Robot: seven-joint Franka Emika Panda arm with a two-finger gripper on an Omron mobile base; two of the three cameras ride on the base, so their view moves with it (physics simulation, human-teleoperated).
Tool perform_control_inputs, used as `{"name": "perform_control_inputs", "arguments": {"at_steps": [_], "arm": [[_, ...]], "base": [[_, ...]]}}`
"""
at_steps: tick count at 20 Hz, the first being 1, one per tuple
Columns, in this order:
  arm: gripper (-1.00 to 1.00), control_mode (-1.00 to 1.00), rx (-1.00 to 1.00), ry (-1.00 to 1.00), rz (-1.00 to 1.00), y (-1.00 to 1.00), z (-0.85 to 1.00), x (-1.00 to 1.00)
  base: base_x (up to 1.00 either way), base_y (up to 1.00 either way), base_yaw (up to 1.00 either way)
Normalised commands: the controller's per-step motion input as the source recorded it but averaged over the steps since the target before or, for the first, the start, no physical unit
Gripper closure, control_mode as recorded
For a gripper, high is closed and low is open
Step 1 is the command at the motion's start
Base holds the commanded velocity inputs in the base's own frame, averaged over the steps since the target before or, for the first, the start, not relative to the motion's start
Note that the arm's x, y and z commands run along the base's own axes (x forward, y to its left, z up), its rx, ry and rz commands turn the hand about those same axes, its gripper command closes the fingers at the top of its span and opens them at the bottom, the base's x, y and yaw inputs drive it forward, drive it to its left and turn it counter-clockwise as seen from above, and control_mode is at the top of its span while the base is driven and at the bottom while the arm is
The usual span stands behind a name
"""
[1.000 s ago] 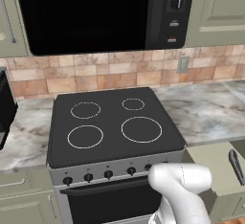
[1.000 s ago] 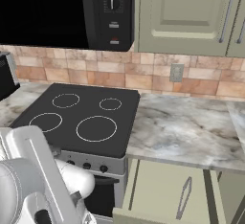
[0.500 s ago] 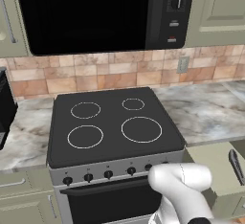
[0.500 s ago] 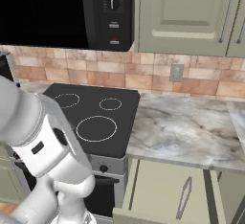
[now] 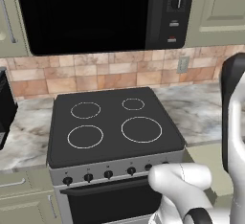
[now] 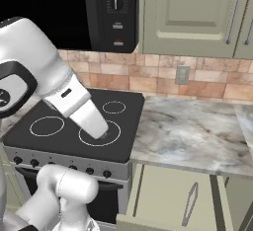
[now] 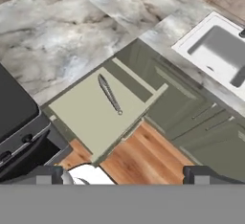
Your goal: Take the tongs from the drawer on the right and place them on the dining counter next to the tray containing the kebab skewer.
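The claw (image 7: 122, 175) hangs high above the open drawer (image 7: 91, 117), its two finger tips (image 7: 45, 174) standing far apart with nothing between them. In the hand view the drawer lies well below the claw, pulled out from under the marbled worktop (image 7: 72, 31), its pale inside bare but for the tongs (image 7: 109, 94). The tongs lie flat near the drawer's middle, arms close together, touching nothing else. Just beside the drawer on one side is the stove (image 7: 14, 117); on the other side of the drawer run green cupboard fronts (image 7: 191, 117), and past them a white sink (image 7: 217, 50) set into the worktop. Wooden floor (image 7: 139, 158) shows in front of the drawer.

In the right base view the drawer (image 6: 168, 200) sits open just right of the stove (image 6: 74, 126), with the tongs (image 6: 189, 203) lying lengthwise in it.
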Motion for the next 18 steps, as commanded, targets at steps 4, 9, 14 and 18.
{"name": "perform_control_inputs", "arguments": {"at_steps": [4, 9, 14, 18], "arm": [[-1.00, -1.00, 0.00, 0.13, 0.00, 0.00, -0.35, 0.59], [-1.00, -1.00, 0.00, 0.05, 0.02, 0.00, -0.52, 0.43], [-1.00, -1.00, 0.06, 0.00, 0.01, -0.04, -0.46, 0.30], [-1.00, -1.00, 0.08, 0.00, 0.01, -0.13, -0.46, 0.19]], "base": [[0.00, 0.00, 0.00], [0.00, 0.00, 0.00], [0.00, 0.00, 0.00], [0.00, 0.00, 0.00]]}}
